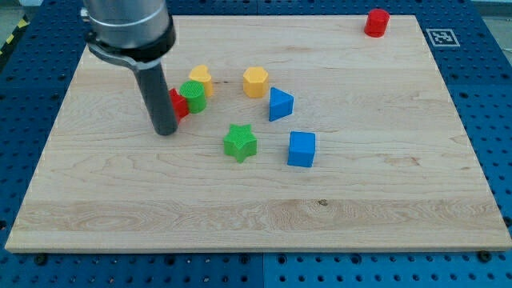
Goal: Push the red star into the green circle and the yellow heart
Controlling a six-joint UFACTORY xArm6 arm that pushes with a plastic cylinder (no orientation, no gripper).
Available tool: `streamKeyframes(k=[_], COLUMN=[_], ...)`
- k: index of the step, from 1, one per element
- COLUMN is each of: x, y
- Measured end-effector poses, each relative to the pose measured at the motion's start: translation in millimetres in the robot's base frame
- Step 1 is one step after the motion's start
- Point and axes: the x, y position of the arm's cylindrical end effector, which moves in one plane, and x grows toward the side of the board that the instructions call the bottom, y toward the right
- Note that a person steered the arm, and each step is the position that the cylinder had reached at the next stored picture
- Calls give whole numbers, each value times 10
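- We record a pale wooden board (pixel 384 200) filling most of the view, lying on a blue perforated table (pixel 488 96); a black-and-white marker tag (pixel 441 36) sits at the board's top right corner.
- Our arm (pixel 128 28) enters from the view's top left as a grey-and-black housing, from which the straight dark rod (pixel 156 92) runs down to the board.
- My tip (pixel 166 133) rests on the board in the left half, just at the view's left of the red star. There are no jaws on this rod, so nothing is parted, closed or clamped.
- The blue cube (pixel 302 150) stands right of centre, apart from the other blocks.
- The blue triangular block (pixel 280 104) lies above the cube, just right of the yellow hexagon.
- The green star (pixel 240 142) lies near the board's centre, below the cluster and clear of it.
- The yellow hexagon (pixel 255 82) stands toward the top, well apart from the yellow heart.
- The green circle (pixel 193 95) stands just right of the rod and touches, or very nearly touches, the red star on its left side.
- The yellow heart (pixel 199 77) sits directly above the green circle, touching it or just beside it; we cannot tell which.
- The red star (pixel 179 104) is largely hidden behind the rod; only its right part shows, wedged between the rod and the green circle.
- A red cylinder (pixel 376 22) stands alone near the top right edge, well apart from everything else.
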Motion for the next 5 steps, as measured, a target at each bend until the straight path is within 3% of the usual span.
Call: streamKeyframes(k=[2,5], x=[-487,-417], y=[-131,276])
